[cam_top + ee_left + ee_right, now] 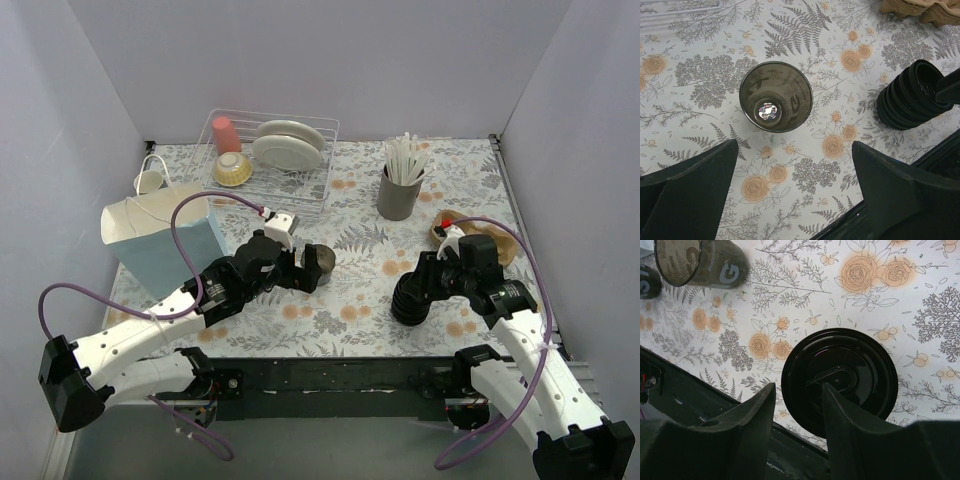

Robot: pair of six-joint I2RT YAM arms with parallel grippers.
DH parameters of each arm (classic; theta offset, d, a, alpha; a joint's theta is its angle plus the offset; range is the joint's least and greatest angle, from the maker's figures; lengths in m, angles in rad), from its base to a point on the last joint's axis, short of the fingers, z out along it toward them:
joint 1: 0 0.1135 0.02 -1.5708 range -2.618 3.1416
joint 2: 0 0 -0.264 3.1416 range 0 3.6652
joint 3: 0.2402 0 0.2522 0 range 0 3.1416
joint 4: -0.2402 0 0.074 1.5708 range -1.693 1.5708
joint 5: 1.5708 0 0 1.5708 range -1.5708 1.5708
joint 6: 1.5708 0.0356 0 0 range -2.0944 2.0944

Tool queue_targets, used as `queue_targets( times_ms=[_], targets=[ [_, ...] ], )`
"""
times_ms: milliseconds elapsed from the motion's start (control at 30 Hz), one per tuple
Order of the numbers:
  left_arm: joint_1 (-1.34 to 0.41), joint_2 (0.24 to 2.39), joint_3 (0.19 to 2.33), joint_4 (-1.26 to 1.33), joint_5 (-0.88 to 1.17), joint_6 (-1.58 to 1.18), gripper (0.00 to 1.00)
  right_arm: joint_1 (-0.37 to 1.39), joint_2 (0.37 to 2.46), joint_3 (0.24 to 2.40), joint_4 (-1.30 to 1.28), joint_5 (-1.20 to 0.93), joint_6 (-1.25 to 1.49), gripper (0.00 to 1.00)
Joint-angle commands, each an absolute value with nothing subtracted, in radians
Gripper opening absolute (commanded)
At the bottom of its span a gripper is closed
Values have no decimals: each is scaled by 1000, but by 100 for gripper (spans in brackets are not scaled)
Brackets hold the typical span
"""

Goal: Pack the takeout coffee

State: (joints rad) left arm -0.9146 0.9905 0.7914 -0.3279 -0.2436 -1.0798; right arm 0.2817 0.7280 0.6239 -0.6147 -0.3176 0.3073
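No lidded takeout coffee shows in any view. An open black cup point(322, 260) point(776, 96) point(700, 262) without a lid stands mid-table. My left gripper point(300, 272) point(795, 145) hovers just on its near side, jaws wide open with only tablecloth between them. A ribbed stack of black lids point(410, 300) point(907, 100) point(850, 375) stands to the right. My right gripper point(422, 277) point(797, 387) is over it, half open. Its jaws straddle the near rim of the top lid, one finger outside the stack and one over the lid, with a visible gap.
A blue-and-white paper bag point(160, 240) stands open at the left. A wire dish rack point(270, 150) with plates sits at the back. Back right are a grey holder of white sticks point(400, 190) and brown cardboard carriers point(490, 240) point(920, 7).
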Motion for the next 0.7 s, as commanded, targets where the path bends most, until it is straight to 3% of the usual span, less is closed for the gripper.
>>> queue_targets(
  times_ms=[0,667],
  targets=[
    [-914,980,813,-310,-213,-1066,98,281,719,629,-557,-334,301,51],
    [-914,977,813,-316,-209,-1049,98,370,765,669,-557,-236,347,52]
  ],
)
